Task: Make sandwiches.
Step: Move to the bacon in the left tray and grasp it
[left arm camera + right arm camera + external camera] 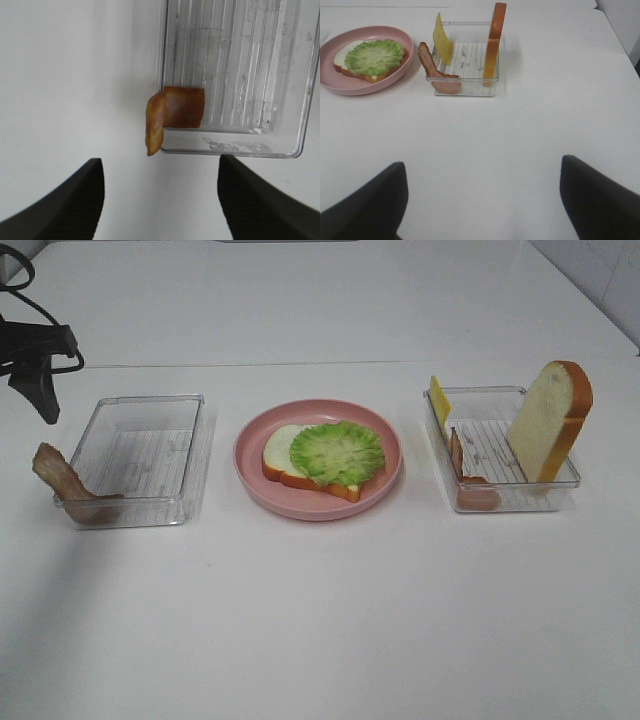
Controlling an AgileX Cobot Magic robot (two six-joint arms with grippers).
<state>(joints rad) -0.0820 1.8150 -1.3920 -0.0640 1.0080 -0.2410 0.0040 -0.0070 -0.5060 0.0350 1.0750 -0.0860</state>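
You have a white desk (320, 640) with three things in a row: a round pink plate (318, 512) in the middle, one clear tray (150, 400) at its 9 o'clock and a second clear tray (520, 502) at its 3 o'clock. The sandwich is begun on the plate, where one bread slice (278, 452) lies flat with the ruffled lettuce (338, 452) spread over its 3 o'clock half. The second bread slice (545, 420) stands on edge against the 3 o'clock wall of the right-hand tray. A bacon strip (60, 480) hangs over the 7 o'clock corner of the left-hand tray, half inside and half outside the wall. Another bacon strip (465, 480) sits at the 7 o'clock corner of the right-hand tray. The thin yellow cheese (439, 400) leans at that tray's 11 o'clock corner. Your left gripper (160, 162) hangs above the draped bacon with its jaws spread wide and nothing between them. Your right gripper (482, 165) is spread even wider and empty, well back from its tray toward 6 o'clock. I judge you are at the filling step, with bacon the likely next layer. The next move calls for lowering the left gripper onto the strip where it crosses the wall and closing across its narrow width. Lift it clear of the rim before you carry it toward 3 o'clock onto the lettuce, because the light tray may drag along.
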